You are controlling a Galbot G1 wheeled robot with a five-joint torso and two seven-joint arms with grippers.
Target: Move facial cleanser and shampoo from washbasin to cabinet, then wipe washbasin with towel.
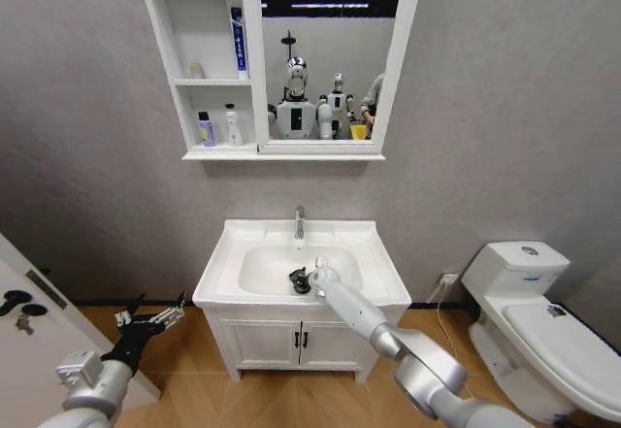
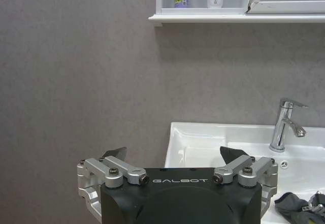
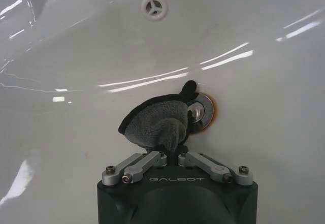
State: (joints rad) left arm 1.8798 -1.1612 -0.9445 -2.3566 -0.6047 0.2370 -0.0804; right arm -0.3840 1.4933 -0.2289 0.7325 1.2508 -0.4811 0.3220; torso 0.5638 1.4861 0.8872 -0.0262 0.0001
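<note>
R gripper [image 3: 172, 152] clamped on towel [image 3: 155, 125] in washbasin [image 1: 254, 268] bowl, towel half covering drain [image 3: 204, 113]. L gripper [image 2: 172, 159] spread wide (idle, beside basin); tap [image 2: 285, 123] behind.

A bathroom: white washbasin [image 1: 374, 265] with chrome tap [image 1: 299, 222] around the right hand [image 3: 172, 150], mirrored wall cabinet [image 1: 215, 69] holding bottles above it, toilet [image 1: 534, 316] farther right, grey walls, wood-look floor.
</note>
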